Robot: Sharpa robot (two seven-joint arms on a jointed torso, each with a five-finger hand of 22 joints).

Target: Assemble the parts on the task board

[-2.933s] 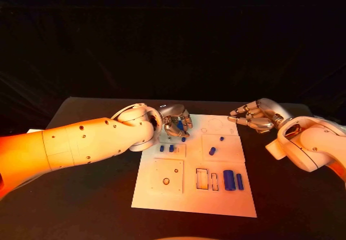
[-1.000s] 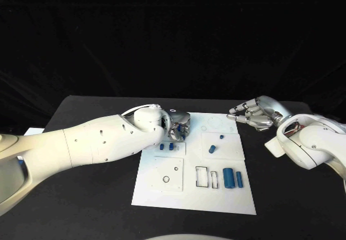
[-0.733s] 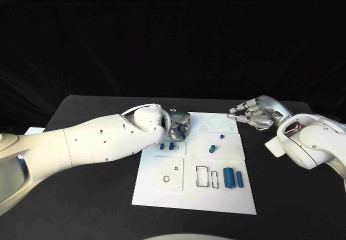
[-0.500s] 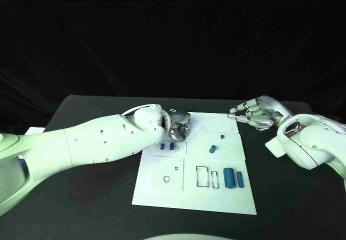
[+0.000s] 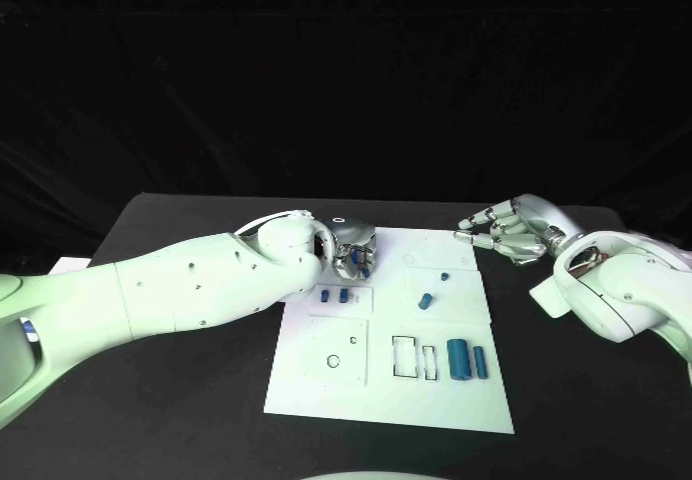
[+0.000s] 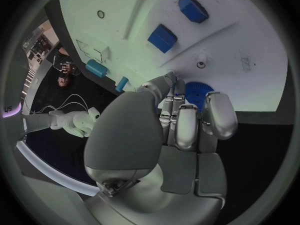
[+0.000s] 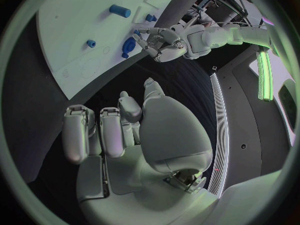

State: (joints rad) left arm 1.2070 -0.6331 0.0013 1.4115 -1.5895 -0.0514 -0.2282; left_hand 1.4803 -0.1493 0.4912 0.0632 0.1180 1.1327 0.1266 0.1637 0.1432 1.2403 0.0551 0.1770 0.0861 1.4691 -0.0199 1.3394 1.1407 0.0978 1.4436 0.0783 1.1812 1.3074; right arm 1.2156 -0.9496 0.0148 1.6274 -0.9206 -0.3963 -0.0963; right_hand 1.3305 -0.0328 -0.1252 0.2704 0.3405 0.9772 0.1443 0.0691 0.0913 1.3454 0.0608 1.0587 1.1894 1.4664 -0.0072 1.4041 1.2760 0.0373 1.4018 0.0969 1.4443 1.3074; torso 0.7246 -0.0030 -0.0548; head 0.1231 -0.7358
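One blue gear (image 6: 199, 92) under left hand (image 6: 181, 120).

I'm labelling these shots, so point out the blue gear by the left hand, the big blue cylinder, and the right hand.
blue gear (image 6: 199, 92), left wrist view, on its toothed face.
big blue cylinder (image 5: 457, 358), head view, mid-body.
right hand (image 5: 508, 232), head view, middle of the hand, above the table off the board's edge.
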